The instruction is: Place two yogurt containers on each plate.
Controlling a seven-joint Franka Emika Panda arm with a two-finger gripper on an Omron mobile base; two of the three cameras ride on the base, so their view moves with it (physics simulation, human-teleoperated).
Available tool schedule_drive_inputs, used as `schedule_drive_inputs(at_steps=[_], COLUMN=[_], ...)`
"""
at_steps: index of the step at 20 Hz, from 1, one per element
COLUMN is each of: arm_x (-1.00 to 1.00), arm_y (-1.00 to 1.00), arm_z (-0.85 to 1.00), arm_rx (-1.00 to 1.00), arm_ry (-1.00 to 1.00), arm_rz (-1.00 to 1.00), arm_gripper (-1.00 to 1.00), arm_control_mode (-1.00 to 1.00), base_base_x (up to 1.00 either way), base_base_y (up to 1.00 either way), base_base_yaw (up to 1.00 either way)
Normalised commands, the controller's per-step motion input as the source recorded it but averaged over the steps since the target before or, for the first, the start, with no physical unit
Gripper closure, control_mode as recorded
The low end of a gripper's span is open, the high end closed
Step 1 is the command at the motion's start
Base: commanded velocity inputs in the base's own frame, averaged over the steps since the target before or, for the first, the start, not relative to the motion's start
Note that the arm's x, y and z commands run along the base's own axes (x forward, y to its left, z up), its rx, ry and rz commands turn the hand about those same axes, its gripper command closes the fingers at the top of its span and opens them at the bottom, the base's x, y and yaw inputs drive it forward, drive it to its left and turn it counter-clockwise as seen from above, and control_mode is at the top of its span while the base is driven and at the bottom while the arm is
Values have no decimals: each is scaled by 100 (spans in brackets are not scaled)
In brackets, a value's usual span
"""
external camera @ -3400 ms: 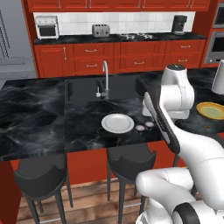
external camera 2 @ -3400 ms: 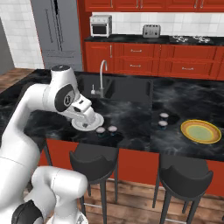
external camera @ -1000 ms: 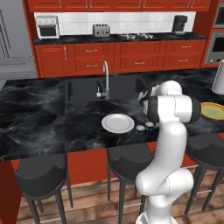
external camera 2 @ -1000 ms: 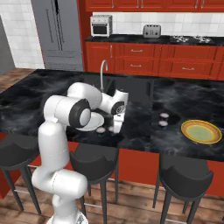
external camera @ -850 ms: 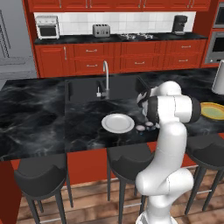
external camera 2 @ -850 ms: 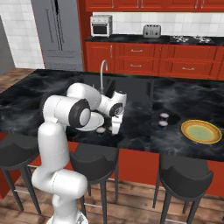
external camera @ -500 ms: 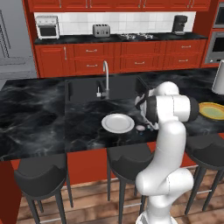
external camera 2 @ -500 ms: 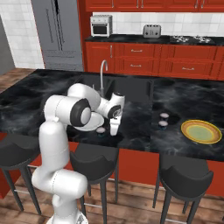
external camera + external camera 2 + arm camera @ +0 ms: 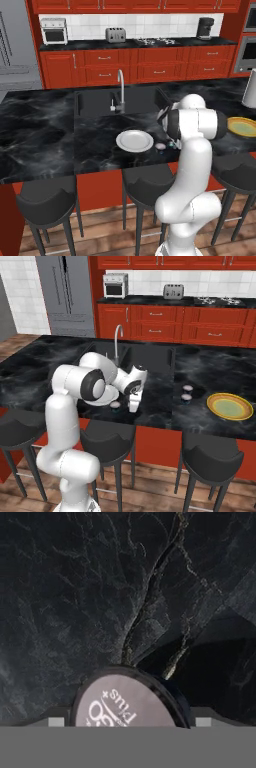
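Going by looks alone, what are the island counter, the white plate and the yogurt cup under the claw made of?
Island counter: looks like polished black marble, with pale veins and a soft sheen. White plate: probably glazed ceramic, plain and smooth; melamine would look the same. Yogurt cup: likely plastic with dark bluish sides and a matte pinkish printed lid, foil or paper, hard to tell in the render.

One cup (image 9: 125,704) stood upright on the tabletop (image 9: 75,587), pink lid up. Another (image 9: 160,146) sat beside the white plate (image 9: 134,141); two more (image 9: 187,389) stood near the yellow plate (image 9: 230,406).
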Motion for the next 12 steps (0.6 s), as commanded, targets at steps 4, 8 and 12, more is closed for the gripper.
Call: schedule_drive_inputs(at_steps=[4, 8, 12], arm_x=[-23, -69, -45], arm_y=[1, 28, 46], arm_z=[-4, 46, 92], arm_rx=[7, 1, -2], arm_ry=[-24, -57, -50], arm_rz=[0, -2, 9], arm_gripper=[100, 100, 100], arm_control_mode=[-100, -100, -100], base_base_x=[0, 0, 0], base_base_y=[0, 0, 0], base_base_yaw=[0, 0, 0])
